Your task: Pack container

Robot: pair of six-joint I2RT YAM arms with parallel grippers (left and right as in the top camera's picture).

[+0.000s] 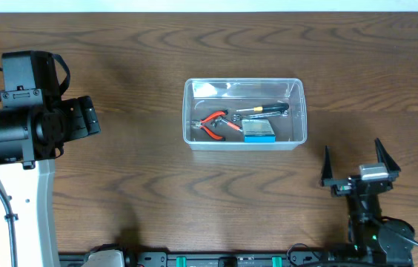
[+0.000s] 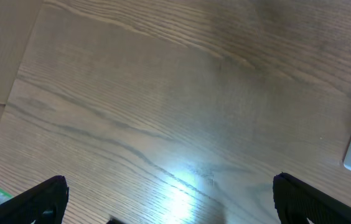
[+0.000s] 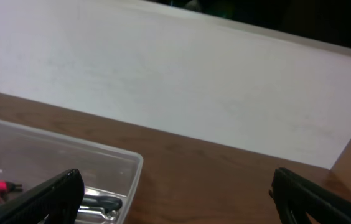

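Both arms hover apart from the container (image 1: 244,113); left gripper (image 2: 170,183) and right gripper (image 1: 352,148) spread wide, empty.

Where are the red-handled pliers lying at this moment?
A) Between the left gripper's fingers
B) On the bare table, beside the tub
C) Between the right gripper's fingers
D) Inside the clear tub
D: the overhead view shows the red-handled pliers lying inside the walls of the clear container.

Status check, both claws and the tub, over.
Left claw open, empty. Right claw open, empty. Clear plastic rectangular tub holds red-handled pliers, black-and-yellow screwdriver, blue-and-white box. Nothing blocking it.
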